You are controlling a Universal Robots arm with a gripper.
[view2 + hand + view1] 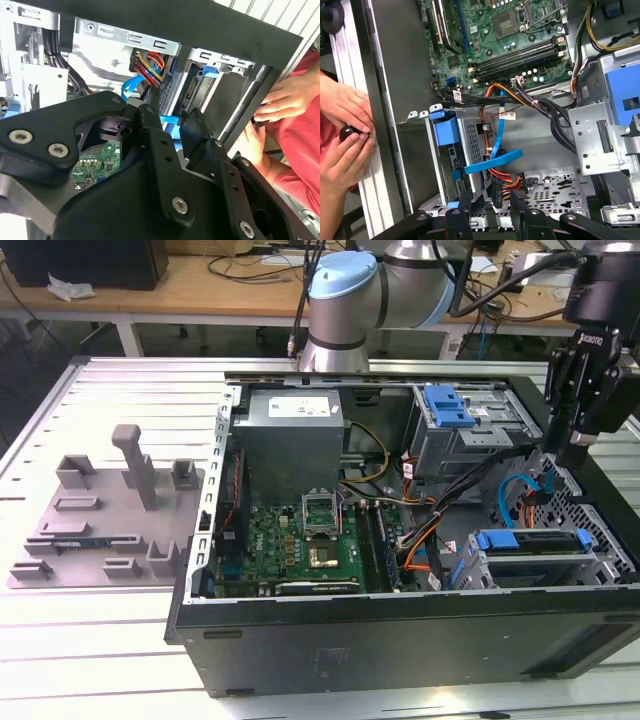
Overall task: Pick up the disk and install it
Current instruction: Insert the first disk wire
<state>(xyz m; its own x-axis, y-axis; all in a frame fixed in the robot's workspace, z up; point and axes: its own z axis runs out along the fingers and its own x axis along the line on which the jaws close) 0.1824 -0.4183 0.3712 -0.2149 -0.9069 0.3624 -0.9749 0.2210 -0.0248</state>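
1 arm (345,285) | pincer (558,452) vert., tips down over PC case (400,645) by drive cage (600,565) | spread, nothing held

- Disk (445,132): just ahead of the fingertips we see only its blue rail end. The cage (470,137) hides its body and label.
- Hands (342,107): beyond the case wall (390,100) beside the gripper (491,200), cut off by the picture's edge. They pinch a small black thing (345,133) we cannot name.
- Board (95,162): in the second wrist view the gripper's own body covers most of it.
- Arm (345,290): above the gripper, its upper part runs off the exterior view.
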